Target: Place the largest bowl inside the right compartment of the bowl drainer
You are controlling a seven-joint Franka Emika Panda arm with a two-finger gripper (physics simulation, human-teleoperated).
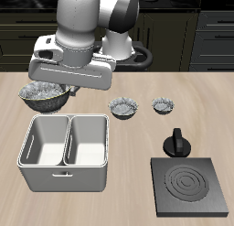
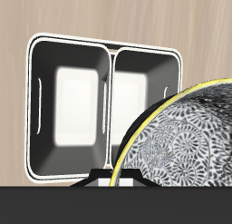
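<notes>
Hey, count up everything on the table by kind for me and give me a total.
Bowls: 2, the two smaller bowls
Bowl drainer: 1, with two wells
Stove plate: 1
Stove knob: 1
Total: 5

Three speckled bowls (image 1: 44, 96) (image 1: 123, 107) (image 1: 164, 105), one two-well drainer (image 1: 64, 175), one stove plate (image 1: 191, 187), perhaps one knob (image 1: 177, 142)
</notes>
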